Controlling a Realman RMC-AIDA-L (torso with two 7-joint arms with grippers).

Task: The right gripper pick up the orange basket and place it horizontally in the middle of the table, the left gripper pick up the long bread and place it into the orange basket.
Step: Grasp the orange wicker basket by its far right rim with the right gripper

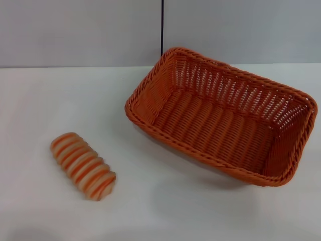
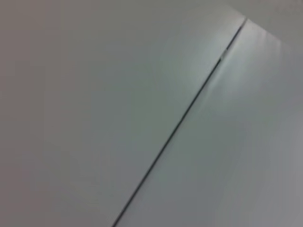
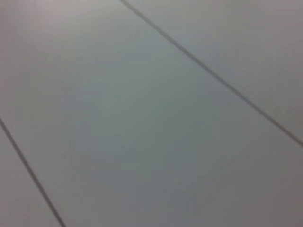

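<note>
Two objects lie on the white table (image 1: 165, 211): the orange basket (image 1: 221, 116) and the long bread (image 1: 83, 165). The basket stands upright with its opening facing up, set at an angle, its long sides running diagonally rather than parallel to the table's near edge. Its far corner overlaps the line where the table meets the grey wall (image 1: 75, 30). The bread lies flat, well apart from the basket on the side of the basket's short end, also diagonal. Bare tabletop separates the two and runs along the basket's near long rim. The basket holds nothing. Neither the left gripper nor the right gripper appears in the head view. Both wrist views show only plain grey panels crossed by thin dark seams, so finger spread cannot be determined for either.
</note>
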